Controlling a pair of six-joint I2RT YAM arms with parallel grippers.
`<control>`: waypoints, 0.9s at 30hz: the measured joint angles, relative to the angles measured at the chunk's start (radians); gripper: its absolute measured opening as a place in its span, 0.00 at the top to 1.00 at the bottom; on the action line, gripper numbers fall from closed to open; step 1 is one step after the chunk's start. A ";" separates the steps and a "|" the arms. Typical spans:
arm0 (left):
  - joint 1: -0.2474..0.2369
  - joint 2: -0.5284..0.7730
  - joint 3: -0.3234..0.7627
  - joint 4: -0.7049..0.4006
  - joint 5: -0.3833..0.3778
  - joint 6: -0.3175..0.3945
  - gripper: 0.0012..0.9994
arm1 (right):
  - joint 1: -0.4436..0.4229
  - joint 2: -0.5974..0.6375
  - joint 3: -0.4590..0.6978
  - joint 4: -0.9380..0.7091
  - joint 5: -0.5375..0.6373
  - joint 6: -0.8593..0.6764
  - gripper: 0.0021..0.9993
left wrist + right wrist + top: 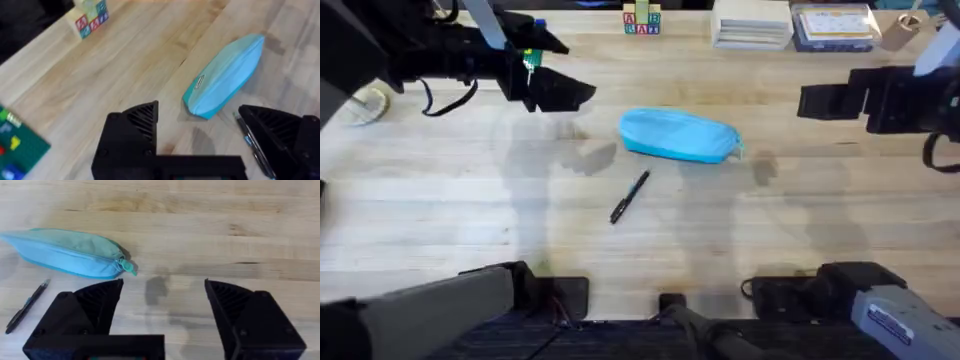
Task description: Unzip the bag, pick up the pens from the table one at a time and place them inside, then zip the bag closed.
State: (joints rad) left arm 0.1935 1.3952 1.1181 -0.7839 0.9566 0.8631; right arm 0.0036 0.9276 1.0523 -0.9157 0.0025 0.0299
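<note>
Down at the near edge sit both arm bases, and just beyond them the pen (630, 197) lies alone on the table (440, 230), slanted, a little short of the bag (680, 136). That blue pouch rests mid-table, lengthwise across, its zipper looking fully shut with the greenish pull (127, 267) at the end nearer the right arm. Left gripper (555, 92) hangs high off to the left, fingers spread wide with nothing between them; the right gripper (825, 101) hovers out on the right, likewise splayed and empty. So nothing is in hand yet, and I'd call this the very start, the unzip step. Next move, by my reckoning, wants one gripper pinning the bag's far end while the other comes down on that small pull tab, and it's a tiny, floppy target. Around the back edge there are alphabet blocks (642, 20), a stack of white boxes (752, 24) and a clear box (832, 26), all well apart from the work. Nothing blocks either approach; the pen near the pouch could get nudged.
</note>
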 joint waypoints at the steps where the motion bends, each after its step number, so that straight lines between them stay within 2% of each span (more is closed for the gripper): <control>1: 0.000 0.020 0.013 -0.007 0.024 0.022 0.01 | 0.000 0.000 0.000 0.000 0.000 0.000 0.00; 7: 0.000 0.142 0.079 -0.033 0.146 0.135 0.01 | 0.000 0.000 0.000 0.000 0.000 0.000 0.00; 12: -0.006 0.213 0.087 -0.044 0.213 0.208 0.01 | 0.000 0.000 0.000 0.000 0.000 0.000 0.00; 21: -0.081 0.297 0.087 -0.069 0.241 0.358 0.01 | 0.000 0.000 0.000 0.000 0.000 0.000 0.00; 27: -0.106 0.365 0.087 -0.088 0.242 0.392 0.01 | 0.000 0.000 0.000 0.000 0.000 0.000 0.00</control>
State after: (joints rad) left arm 0.0875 1.7601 1.2053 -0.8719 1.1984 1.2553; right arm 0.0036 0.9276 1.0523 -0.9157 0.0025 0.0299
